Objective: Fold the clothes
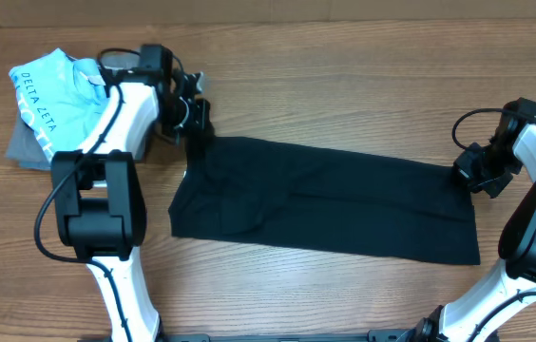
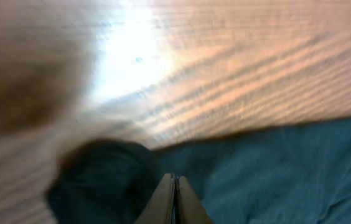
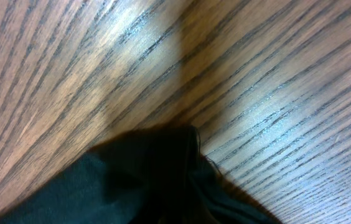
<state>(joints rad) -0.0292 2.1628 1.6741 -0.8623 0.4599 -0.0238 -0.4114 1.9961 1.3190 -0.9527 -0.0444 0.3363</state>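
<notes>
The clothes (image 1: 325, 199) are one plain black garment, lying as a long flat band across the middle of the table. My left gripper (image 1: 196, 123) is at its far left corner. In the left wrist view its fingertips (image 2: 175, 180) are pressed together on the dark cloth (image 2: 275, 168), close to the cloth's edge. My right gripper (image 1: 470, 174) is at the far right corner. In the right wrist view a bunched corner of cloth (image 3: 163, 174) covers the jaws, so the fingers themselves are hidden.
A light blue shirt with white lettering (image 1: 54, 95) lies at the back left on a grey folded garment (image 1: 23, 147), just behind the left arm. Bare wooden table (image 1: 344, 66) surrounds the black cloth.
</notes>
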